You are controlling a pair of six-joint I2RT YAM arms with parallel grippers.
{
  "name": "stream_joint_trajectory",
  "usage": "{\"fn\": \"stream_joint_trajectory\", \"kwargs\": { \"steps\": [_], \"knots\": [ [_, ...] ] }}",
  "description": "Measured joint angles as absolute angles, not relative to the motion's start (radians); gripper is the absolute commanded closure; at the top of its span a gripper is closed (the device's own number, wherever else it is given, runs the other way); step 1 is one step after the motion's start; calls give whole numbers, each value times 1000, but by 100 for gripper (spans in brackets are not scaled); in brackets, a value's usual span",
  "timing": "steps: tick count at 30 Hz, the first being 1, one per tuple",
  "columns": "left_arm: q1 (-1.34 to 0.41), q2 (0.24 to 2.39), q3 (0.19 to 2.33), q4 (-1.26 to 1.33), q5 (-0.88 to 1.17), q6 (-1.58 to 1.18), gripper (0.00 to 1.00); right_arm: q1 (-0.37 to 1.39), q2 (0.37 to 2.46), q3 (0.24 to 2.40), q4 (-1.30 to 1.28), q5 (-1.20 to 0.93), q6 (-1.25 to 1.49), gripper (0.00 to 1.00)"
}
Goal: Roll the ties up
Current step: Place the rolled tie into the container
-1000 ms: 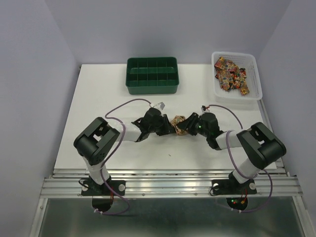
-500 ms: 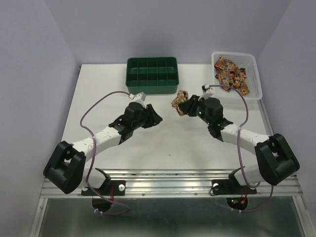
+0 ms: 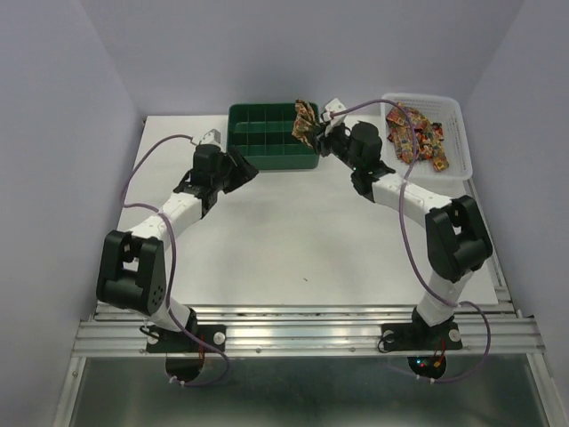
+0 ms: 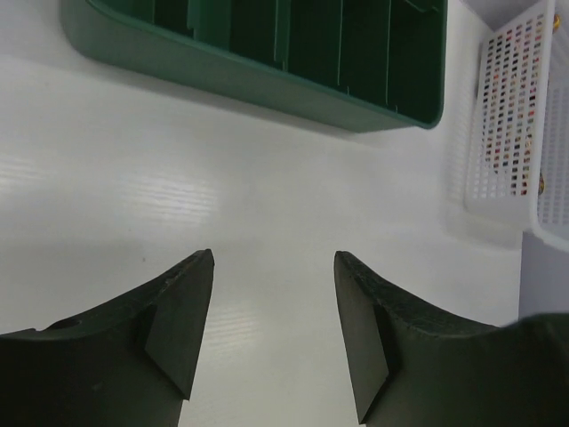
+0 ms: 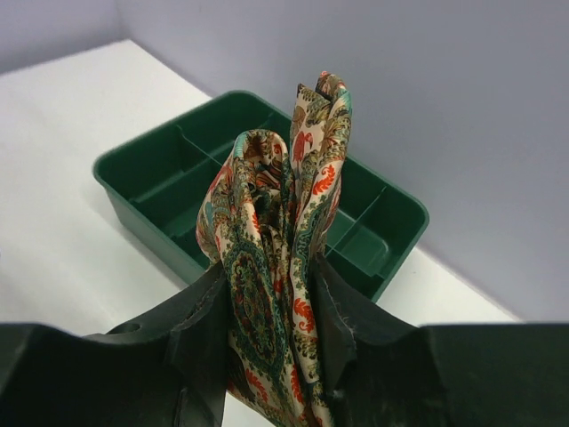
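Observation:
A rolled tie [image 5: 276, 231] in cream, green and red paisley is pinched between my right gripper's [image 5: 269, 276] fingers; the gripper is shut on it. In the top view the rolled tie [image 3: 305, 123] hangs over the right end of the green tray [image 3: 267, 133], held by the right gripper [image 3: 322, 138]. More ties [image 3: 418, 133] lie bunched in the white basket [image 3: 459, 142]. My left gripper [image 4: 273, 262] is open with nothing between its fingers, well above the white table at the front left of the tray; in the top view the left gripper [image 3: 244, 166] sits by the tray's front left corner.
The green tray [image 4: 267, 71] has several compartments and stands at the back centre. The white basket [image 4: 511, 116] is at the back right, close to the side wall. Purple cables loop from both arms.
The right arm has carried the rolled tie from the table's middle back to above the tray. The left gripper let go, opened wider and swung back left toward the tray's front corner.

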State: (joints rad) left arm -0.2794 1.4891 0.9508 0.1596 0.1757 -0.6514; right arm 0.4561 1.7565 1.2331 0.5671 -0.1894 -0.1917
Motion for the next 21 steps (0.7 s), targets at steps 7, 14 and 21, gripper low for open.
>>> {"fn": "stream_joint_trajectory", "kwargs": {
  "steps": [7,14,21],
  "knots": [
    [-227,1701,1170,134,192,-654,32,397,1969,1419,541,-221,-355,99],
    [-211,1785,1240,110,201,-632,32,351,2082,1491,504,-339,-495,99],
    [-201,1789,1240,103,194,-626,32,324,2103,1527,453,-481,-583,99]
  ]
}}
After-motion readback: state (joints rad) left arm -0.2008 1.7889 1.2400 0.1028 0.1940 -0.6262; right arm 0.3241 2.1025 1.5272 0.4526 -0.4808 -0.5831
